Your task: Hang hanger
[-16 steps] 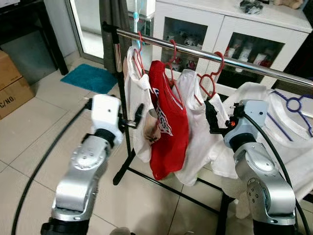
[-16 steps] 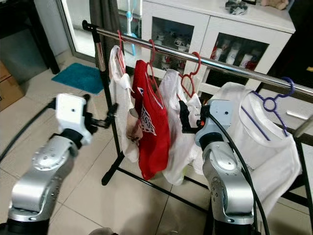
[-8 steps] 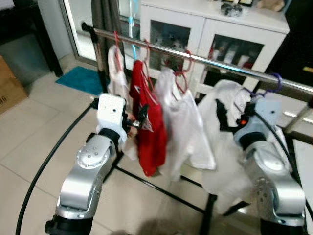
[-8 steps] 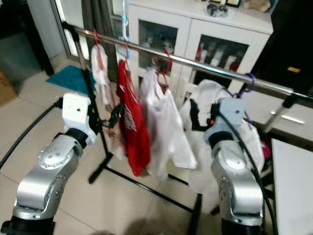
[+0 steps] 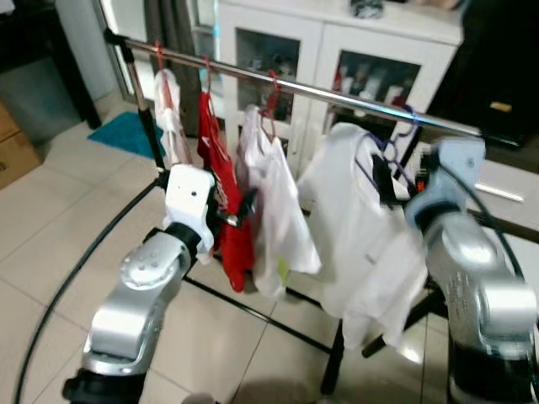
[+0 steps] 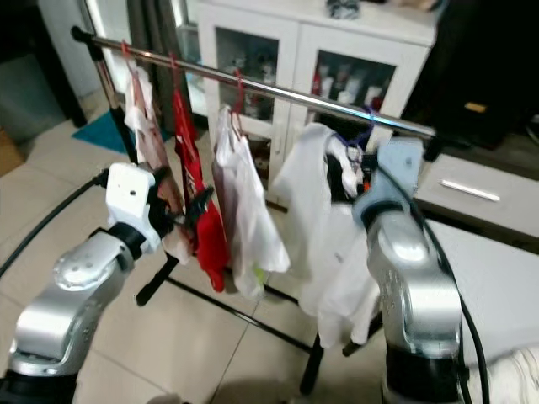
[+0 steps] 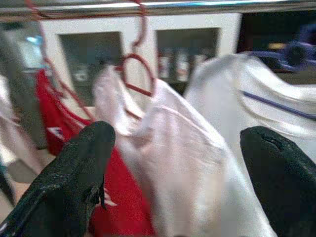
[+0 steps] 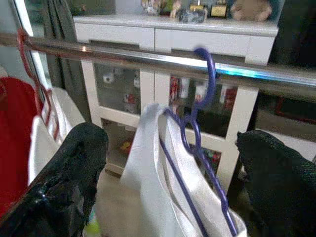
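Right wrist view: purple hanger (image 8: 197, 128) with white shirt (image 8: 148, 197), hook over steel rail (image 8: 148, 59) at 12 o'clock. Right gripper (image 8: 173, 168) spread wide, empty. Left gripper (image 7: 177, 173) wide, empty. Hanger likely light, thin, stiff; shirt soft, swings. Best grip: neck below hook.

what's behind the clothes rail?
Behind the rail stands a white cabinet with glass doors; small items sit on its shelves, too blurred to identify. The hanging shirts cover its lower part.
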You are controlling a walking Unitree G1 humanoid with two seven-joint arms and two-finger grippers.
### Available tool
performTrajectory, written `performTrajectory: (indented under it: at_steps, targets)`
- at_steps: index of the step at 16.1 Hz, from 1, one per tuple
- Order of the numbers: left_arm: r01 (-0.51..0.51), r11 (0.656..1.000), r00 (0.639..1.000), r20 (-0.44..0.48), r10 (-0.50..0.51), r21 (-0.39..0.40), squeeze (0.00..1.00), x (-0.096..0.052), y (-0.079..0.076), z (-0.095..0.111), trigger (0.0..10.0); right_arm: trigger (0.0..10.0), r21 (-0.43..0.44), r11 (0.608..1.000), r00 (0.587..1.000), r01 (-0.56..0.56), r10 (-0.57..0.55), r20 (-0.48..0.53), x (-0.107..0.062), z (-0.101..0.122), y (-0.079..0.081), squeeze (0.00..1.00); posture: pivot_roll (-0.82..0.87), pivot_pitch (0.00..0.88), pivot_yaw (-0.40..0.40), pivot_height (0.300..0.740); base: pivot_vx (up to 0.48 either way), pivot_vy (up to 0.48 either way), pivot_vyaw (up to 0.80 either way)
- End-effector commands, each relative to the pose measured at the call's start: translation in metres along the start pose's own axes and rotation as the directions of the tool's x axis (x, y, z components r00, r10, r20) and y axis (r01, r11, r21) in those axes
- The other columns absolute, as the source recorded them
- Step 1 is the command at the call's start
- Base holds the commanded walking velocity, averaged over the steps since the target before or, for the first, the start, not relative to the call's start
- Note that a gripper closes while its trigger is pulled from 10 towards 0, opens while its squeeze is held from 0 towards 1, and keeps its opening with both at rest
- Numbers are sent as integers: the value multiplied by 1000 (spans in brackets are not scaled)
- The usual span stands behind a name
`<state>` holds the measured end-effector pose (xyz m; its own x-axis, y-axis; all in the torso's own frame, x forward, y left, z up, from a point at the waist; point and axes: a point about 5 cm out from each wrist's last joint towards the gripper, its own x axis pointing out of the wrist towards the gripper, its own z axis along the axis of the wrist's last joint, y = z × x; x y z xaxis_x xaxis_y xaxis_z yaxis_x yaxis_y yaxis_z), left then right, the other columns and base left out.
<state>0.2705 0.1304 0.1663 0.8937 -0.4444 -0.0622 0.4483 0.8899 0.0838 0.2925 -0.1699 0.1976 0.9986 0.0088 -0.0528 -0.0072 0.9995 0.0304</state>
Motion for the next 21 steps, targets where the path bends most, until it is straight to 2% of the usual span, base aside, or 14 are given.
performTrajectory:
  at_steps: [1,2,3,4,5,8,10,11,13,17,18,20,21]
  targets:
    - [88,996,996,-10,-88,-1,0,-3,-5,2,10000,10000,17,1000,998,7,-6,-56,6,-5,-1,1000,84,24,-40,740,0,0,0]
    - [175,985,984,-28,-175,-12,0,-6,-9,0,10000,10000,17,1000,998,6,-5,-69,12,-4,-2,976,83,25,-41,740,0,0,0]
    - [254,967,966,-47,-255,-24,0,-10,-14,-2,10000,10000,9,1000,996,-1,2,-87,18,-4,-3,447,83,23,-41,740,0,0,0]
    - [310,950,948,-63,-312,-30,0,-13,-17,-4,10000,10000,-5,1000,994,-7,6,-107,25,-5,-5,0,84,22,-40,740,0,0,0]
    - [371,928,925,-72,-372,-35,0,-17,-20,-4,10000,10000,-31,999,990,-15,10,-141,36,-7,-9,0,86,19,-39,740,0,0,0]
    - [449,893,890,-81,-449,-10,0,-21,-24,-4,10000,10000,-49,999,986,-9,1,-169,56,-10,-15,0,88,8,-36,740,0,0,0]
    - [458,889,886,-88,-456,-4,0,-20,-23,-5,10000,10000,-60,998,982,35,-45,-185,67,-13,-23,0,90,1,-35,740,0,0,0]
    - [470,883,880,-85,-468,-3,0,-20,-23,-4,10000,10000,-55,995,978,84,-93,-187,73,-13,-32,0,93,0,-38,740,0,0,0]
    - [480,877,874,-87,-479,-2,0,-21,-24,-4,10000,10000,-42,994,977,105,-111,-183,80,-9,-42,0,96,0,-43,740,0,0,0]
    - [482,876,872,-102,-479,9,0,-23,-23,-9,10000,10000,-8,995,976,99,-98,-193,86,-8,-45,0,94,0,-37,740,0,0,0]
    - [488,873,869,-99,-484,12,0,-23,-24,-8,10000,4549,8,997,976,81,-78,-201,89,-9,-44,0,94,0,-34,740,0,0,0]
    - [492,871,868,-96,-488,20,0,-22,-25,-7,10000,0,1,999,976,46,-45,-213,92,-11,-42,0,95,0,-34,740,0,0,0]
    - [493,870,867,-96,-489,22,0,-22,-25,-7,10000,0,5,999,975,40,-38,-217,92,-12,-42,0,97,0,-36,740,0,0,0]
